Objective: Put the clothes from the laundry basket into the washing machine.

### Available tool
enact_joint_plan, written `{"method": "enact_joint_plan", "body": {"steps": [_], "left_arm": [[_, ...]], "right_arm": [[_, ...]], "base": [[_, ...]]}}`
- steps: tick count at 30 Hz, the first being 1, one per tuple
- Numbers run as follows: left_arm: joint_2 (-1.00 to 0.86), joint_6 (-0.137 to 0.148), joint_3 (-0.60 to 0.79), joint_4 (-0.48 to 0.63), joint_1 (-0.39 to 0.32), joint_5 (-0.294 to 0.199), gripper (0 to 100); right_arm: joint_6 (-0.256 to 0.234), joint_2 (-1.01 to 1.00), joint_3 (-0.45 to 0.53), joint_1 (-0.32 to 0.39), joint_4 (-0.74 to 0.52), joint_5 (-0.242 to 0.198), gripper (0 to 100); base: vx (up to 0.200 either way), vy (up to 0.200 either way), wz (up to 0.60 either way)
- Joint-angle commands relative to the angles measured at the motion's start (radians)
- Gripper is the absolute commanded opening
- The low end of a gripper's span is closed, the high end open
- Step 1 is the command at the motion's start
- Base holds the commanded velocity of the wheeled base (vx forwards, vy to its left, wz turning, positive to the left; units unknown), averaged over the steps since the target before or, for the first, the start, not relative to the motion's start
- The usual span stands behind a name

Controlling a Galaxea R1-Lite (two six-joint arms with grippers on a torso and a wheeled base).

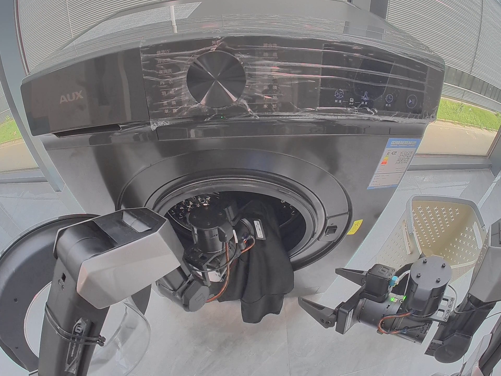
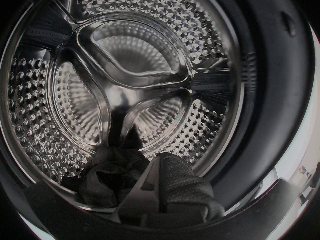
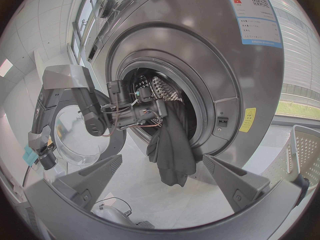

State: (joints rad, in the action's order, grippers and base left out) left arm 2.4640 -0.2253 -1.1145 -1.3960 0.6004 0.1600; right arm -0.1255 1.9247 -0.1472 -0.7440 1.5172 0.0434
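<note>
hanging over the lip of the dark grey front-loading washing machine (image 1: 313, 173), the soft black garment (image 1: 266, 278) sits half in, half out. one end is bunched on the floor of the perforated steel drum (image 2: 33, 124) just ahead of the left gripper (image 3: 156, 108), and the rest droops outside below it. whether those jaws are apart or closed on cloth i cannot tell. the right gripper (image 1: 317, 285) hovers with jaws spread wide and empty, the hem a little ahead of them. the cloth looks light, limp and likely to slip out; i judge the hanging fold the best place to pinch. the cream perforated plastic laundry basket (image 1: 443, 231) stands just beside the right jaws on pale grey floor tiles (image 1: 209, 340). glazed walls close the room behind.
</note>
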Motion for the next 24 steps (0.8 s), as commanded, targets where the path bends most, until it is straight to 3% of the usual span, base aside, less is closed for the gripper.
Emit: {"method": "enact_joint_plan", "body": {"steps": [1,4,7,8,10,16,24], "left_arm": [[0.136,-0.014,-0.237,0.100,-0.037,0.035,0],[0.170,-0.003,-0.340,0.149,-0.053,0.035,0],[0.207,0.000,-0.446,0.245,-0.071,0.069,0],[0.234,0.000,-0.504,0.285,-0.082,0.118,0],[0.256,0.003,-0.550,0.290,-0.099,0.142,0],[0.245,0.004,-0.547,0.272,-0.129,0.144,0],[0.234,0.006,-0.522,0.259,-0.117,0.145,0]], "right_arm": [[0.000,0.034,-0.005,0.000,0.004,0.000,100],[0.000,0.034,-0.005,0.000,0.006,0.000,100],[0.001,0.034,-0.002,0.002,0.008,0.000,100],[0.001,0.034,0.000,0.002,0.008,0.000,100],[0.003,0.034,-0.002,0.002,0.008,0.000,100],[0.001,0.036,0.002,0.000,0.006,0.000,100],[0.000,0.036,0.003,0.000,0.004,0.000,100]], "base": [[0.000,0.000,0.00],[0.000,0.000,0.00],[0.000,0.000,0.00],[0.000,0.000,0.00],[0.000,0.000,0.00],[0.000,0.000,0.00],[0.000,0.000,0.00]]}}
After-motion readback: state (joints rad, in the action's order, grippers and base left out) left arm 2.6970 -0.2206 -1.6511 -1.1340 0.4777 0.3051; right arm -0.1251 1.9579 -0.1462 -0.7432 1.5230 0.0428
